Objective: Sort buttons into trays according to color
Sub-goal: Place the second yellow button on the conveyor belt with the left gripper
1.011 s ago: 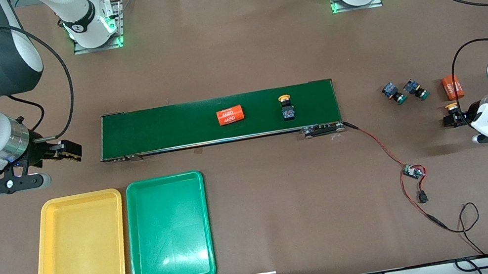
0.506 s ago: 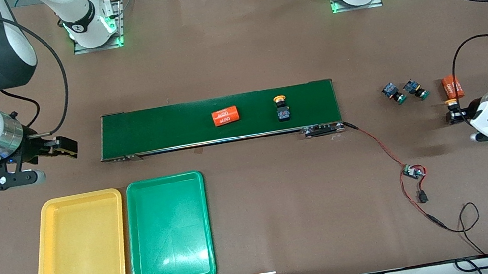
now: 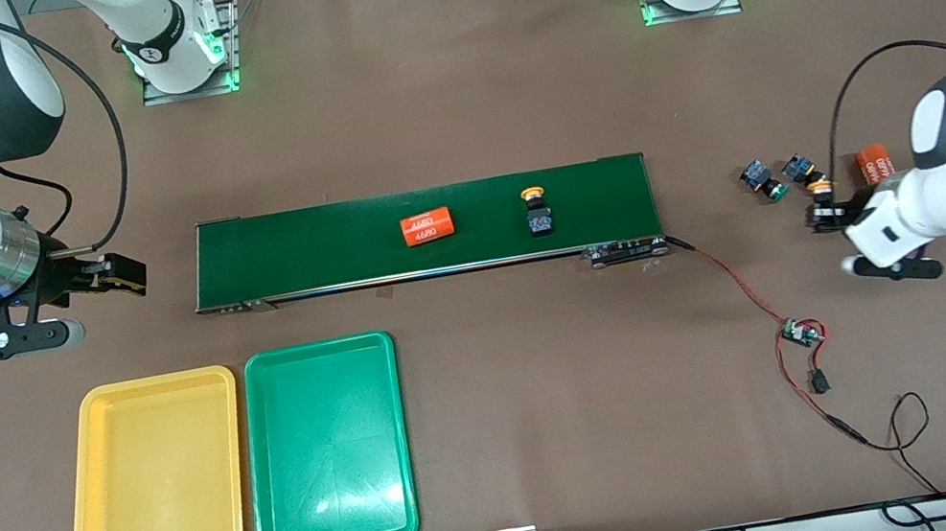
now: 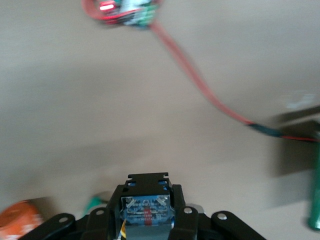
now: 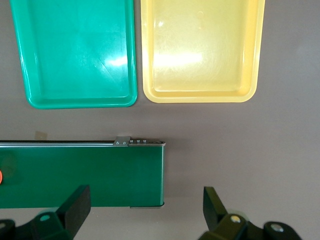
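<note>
The right gripper [image 3: 129, 273] hangs over bare table at the right arm's end of the long dark green conveyor belt [image 3: 315, 250], its black fingers [image 5: 75, 202] spread wide apart with nothing between them. Nearer the front camera lie the shallow yellow plastic tray [image 3: 153, 484] and, just beside it toward the left arm's end, the matching shallow green plastic tray [image 3: 326, 448]; both hold nothing. On the belt rest an orange cylinder marked 4680 [image 3: 427, 227] and a yellow-capped push-button switch with a black-and-blue body [image 3: 537, 213], apart from each other. Off the belt toward the left arm's end, two green-capped push-button switches [image 3: 763, 180] lie near each other on the table, with a second orange cylinder [image 3: 872, 165] close by. The left gripper [image 3: 822, 214] is over the table near them, its fingers clamped on the other yellow-capped push-button switch [image 4: 145, 212].
</note>
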{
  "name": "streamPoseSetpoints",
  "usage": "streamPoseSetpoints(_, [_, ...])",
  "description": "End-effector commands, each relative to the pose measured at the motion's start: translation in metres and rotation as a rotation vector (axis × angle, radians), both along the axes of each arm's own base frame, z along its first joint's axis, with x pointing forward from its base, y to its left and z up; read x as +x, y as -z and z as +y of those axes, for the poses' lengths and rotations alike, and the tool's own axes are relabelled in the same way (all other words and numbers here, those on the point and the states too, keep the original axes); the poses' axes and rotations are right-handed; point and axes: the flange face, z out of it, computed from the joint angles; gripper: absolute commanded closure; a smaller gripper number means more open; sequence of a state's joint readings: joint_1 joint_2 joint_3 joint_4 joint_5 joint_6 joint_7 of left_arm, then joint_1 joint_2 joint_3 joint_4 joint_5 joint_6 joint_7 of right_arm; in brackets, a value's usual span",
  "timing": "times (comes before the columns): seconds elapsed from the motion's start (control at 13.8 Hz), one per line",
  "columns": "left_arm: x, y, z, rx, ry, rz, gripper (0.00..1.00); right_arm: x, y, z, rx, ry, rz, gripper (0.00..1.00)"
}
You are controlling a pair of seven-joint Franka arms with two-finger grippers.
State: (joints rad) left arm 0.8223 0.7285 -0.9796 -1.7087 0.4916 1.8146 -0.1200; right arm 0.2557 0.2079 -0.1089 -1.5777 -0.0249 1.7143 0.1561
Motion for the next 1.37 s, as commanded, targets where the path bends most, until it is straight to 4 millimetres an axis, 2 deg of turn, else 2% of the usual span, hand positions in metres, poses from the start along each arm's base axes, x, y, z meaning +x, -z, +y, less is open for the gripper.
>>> streamPoseSetpoints(0.0, [-0.009,-0.011,-0.073,0.005,0.001,0.017,0.82,-0.012,-0.004,-0.002,-0.009,-0.002,0.006,0.00])
streamPoseSetpoints(0.14, [-0.019,-0.013,-0.141,0.044,-0.026,0.019,0.82,-0.014,-0.004,0.003,-0.008,-0.010,0.015,0.00])
streamPoseSetpoints(0.22, [-0.024,-0.013,-0.163,0.062,-0.051,0.019,0.81,-0.014,-0.002,0.003,-0.005,-0.007,0.020,0.00])
streamPoseSetpoints(0.29, [-0.027,-0.013,-0.176,0.065,-0.056,0.015,0.81,-0.014,-0.003,0.002,-0.003,-0.007,0.021,0.00])
streamPoseSetpoints(0.65, [-0.064,0.022,-0.227,0.030,-0.068,-0.020,0.81,-0.013,0.003,0.002,-0.008,-0.003,0.040,0.00])
streamPoseSetpoints(0.87, [-0.078,0.035,-0.242,-0.003,-0.049,-0.052,0.81,-0.013,0.003,0.003,-0.006,-0.003,0.039,0.00])
streamPoseSetpoints(1.01, [-0.081,0.038,-0.244,-0.016,-0.054,-0.062,0.77,-0.012,0.004,0.002,-0.004,0.004,0.039,0.00])
streamPoseSetpoints(1.08, [-0.081,0.038,-0.243,-0.014,-0.056,-0.060,0.65,-0.011,0.006,0.002,-0.004,0.005,0.042,0.00])
streamPoseSetpoints(1.16, [-0.081,0.038,-0.242,-0.011,-0.056,-0.058,0.14,-0.011,0.007,0.002,-0.005,0.005,0.045,0.00])
streamPoseSetpoints(1.23, [-0.079,0.035,-0.241,-0.003,-0.056,-0.058,0.00,-0.011,0.007,0.002,-0.005,0.005,0.045,0.00])
streamPoseSetpoints(1.3, [-0.078,0.028,-0.238,0.017,-0.053,-0.055,0.00,-0.011,0.007,0.001,-0.005,0.007,0.045,0.00])
